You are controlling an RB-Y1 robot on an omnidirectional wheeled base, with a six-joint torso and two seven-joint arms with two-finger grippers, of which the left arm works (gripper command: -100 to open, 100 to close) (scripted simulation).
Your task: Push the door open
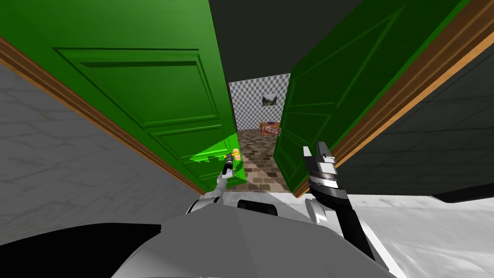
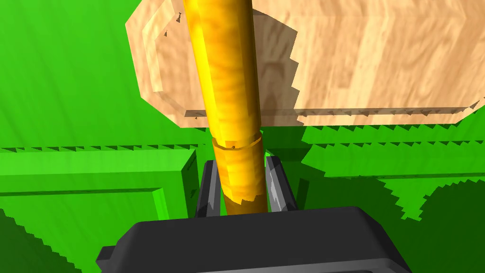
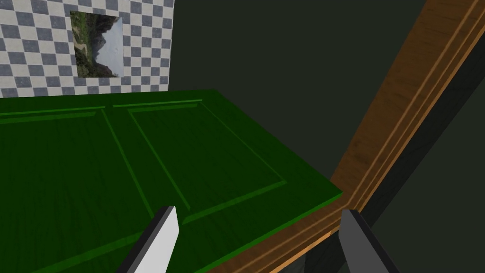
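Right gripper (image 1: 316, 150) sits right of centre in head view; bright green panelled door (image 1: 144, 96) stands ajar at 11 o'clock. Left wrist view: left gripper (image 2: 239, 163) clamps the yellow cylindrical handle (image 2: 222, 80) and may slip off as the door swings. Right wrist view: blades apart, empty.

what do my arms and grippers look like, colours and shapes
The left gripper has two thin grey blade-like fingers rising from a dark charcoal box with rounded corners. The left arm is slim and light grey. The right gripper has the same flat blades, one lit near white and the other darker grey. The right forearm is black, banded with white and grey rings near the wrist.
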